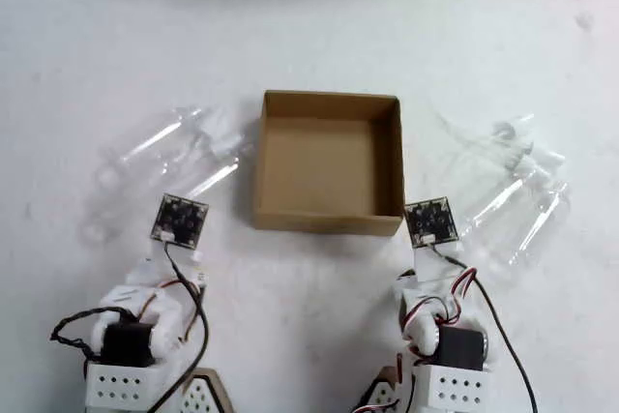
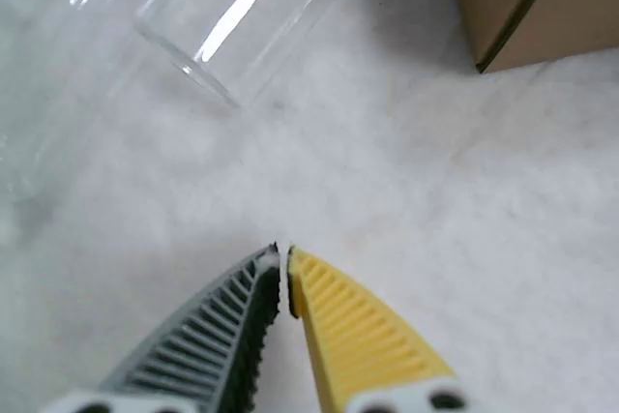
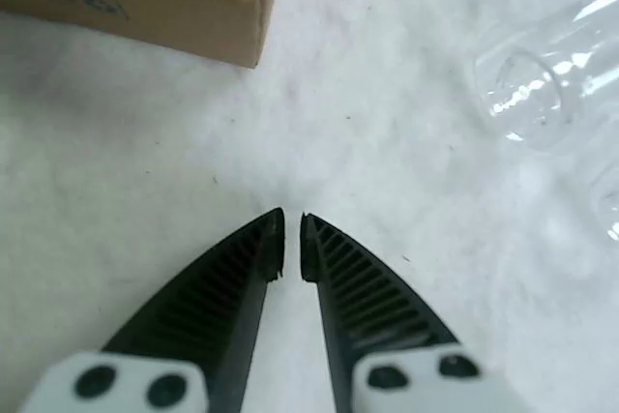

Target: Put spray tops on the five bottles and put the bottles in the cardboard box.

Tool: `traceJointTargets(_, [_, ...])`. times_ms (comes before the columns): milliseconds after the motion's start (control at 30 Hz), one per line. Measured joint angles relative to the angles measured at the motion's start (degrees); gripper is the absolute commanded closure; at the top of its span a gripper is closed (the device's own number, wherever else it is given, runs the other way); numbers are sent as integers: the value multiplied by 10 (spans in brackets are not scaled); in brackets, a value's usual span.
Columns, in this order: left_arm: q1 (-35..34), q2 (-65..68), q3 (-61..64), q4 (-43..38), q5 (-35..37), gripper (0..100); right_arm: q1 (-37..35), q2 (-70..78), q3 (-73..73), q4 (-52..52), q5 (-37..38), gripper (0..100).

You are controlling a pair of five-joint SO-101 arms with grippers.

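- My left gripper (image 2: 283, 258): fingers together, tips touching, nothing held, low over the table (image 1: 309, 36).
- My right gripper (image 3: 292, 229): fingers nearly together, thin slit at the tips, nothing held.
- Left bottles (image 1: 169, 166): clear, on their sides, ahead of my left gripper, on the side away from the box. Long axes run diagonal.
- Nearest left bottle (image 2: 242, 16): one end faces my tips; mouth or base, can't tell.
- Right bottles (image 1: 513, 191): mirrored pile, ahead of my right gripper. Nearest right bottle (image 3: 546, 84) shows a round end.
- Cardboard box (image 1: 329, 222): between the 2 piles, open side up, no bottle inside yet.
- Judgement: each arm is nearer its own pile; fingers must part first, then close across the long axis.
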Motion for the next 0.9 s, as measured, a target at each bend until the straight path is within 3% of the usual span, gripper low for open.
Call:
traceJointTargets(600, [0, 0, 0, 0, 0, 976, -25, 0, 0, -4, 1, 981])
traceJointTargets(733, [0, 0, 0, 0, 0, 976, -72, 0, 0, -106, 0, 981])
traceJointTargets(900, [0, 0, 0, 0, 0, 976, -147, 0, 0, -340, 0, 981])
